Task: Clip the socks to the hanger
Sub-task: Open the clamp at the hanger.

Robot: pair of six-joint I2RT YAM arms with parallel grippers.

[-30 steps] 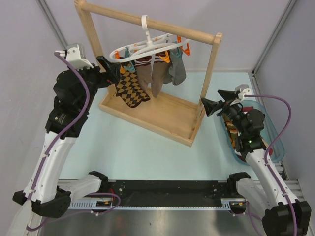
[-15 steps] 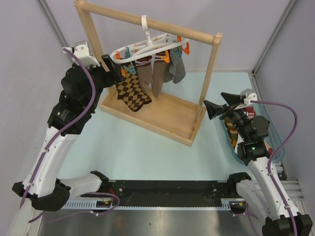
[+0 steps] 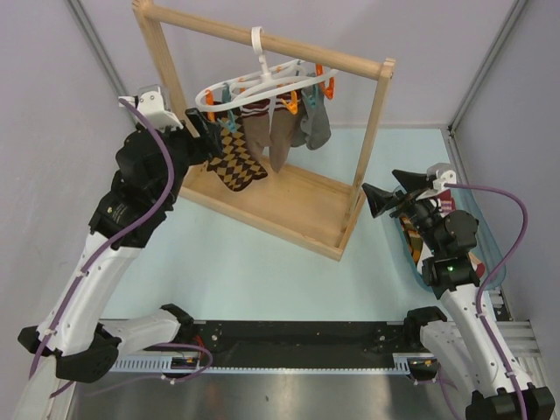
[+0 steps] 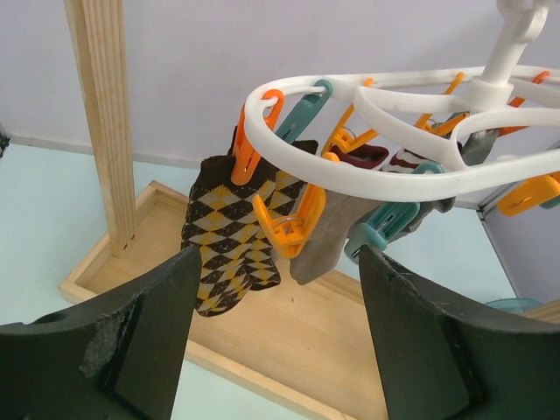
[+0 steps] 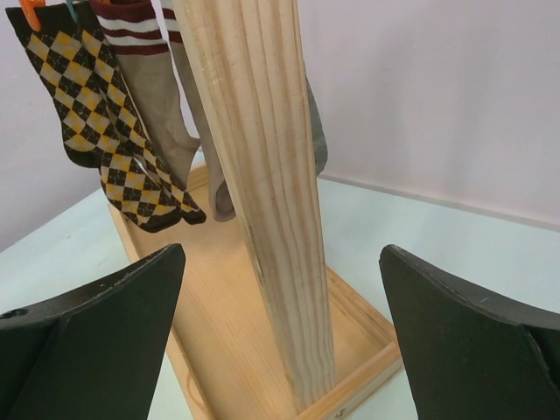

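my left gripper [image 4: 277,255] is spread and empty, with the hanger [image 4: 367,182] just above and ahead and a clipped argyle sock [image 4: 229,236] straight in front. right gripper [image 5: 280,252] is wide open too, facing the rack post [image 5: 262,175]. looks like another one's due: i'd fetch it from the bin [image 3: 500,262] behind that gripper. no readable writing.

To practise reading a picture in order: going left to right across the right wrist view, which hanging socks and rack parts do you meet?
From the left: brown-and-yellow argyle sock → tan sock with maroon-striped cuff → wooden rack post → grey sock, only its edge showing behind the post.
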